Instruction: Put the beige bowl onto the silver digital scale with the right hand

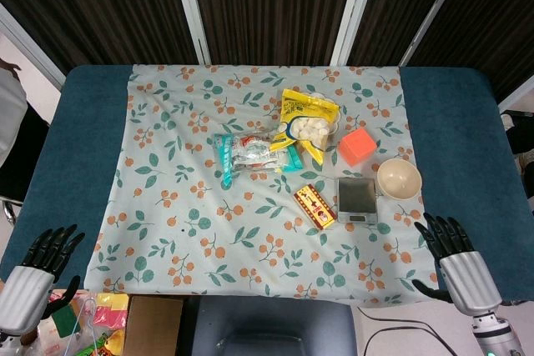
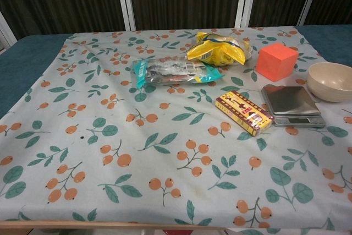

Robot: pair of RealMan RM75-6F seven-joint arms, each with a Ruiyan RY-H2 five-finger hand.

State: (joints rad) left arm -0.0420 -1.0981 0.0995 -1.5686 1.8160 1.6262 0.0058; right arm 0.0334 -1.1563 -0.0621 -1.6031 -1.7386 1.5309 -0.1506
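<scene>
Two hands (image 1: pixel 445 237), one bowl (image 1: pixel 399 178), one scale (image 1: pixel 356 198)

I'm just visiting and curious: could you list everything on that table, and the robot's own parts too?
beige bowl: one, beige, right side, beside the scale, empty.
silver digital scale: one, silver, left of the bowl, nothing on it.
orange cube: one, orange, behind the scale.
yellow snack bag: one, yellow, centre back.
teal packet: one, teal and clear, centre.
small box: one, yellow and red, left of the scale.
tablecloth: one, floral, covering the table.
left robot hand: black, near left edge, holding nothing.
right robot hand: black, near right edge, holding nothing.
</scene>
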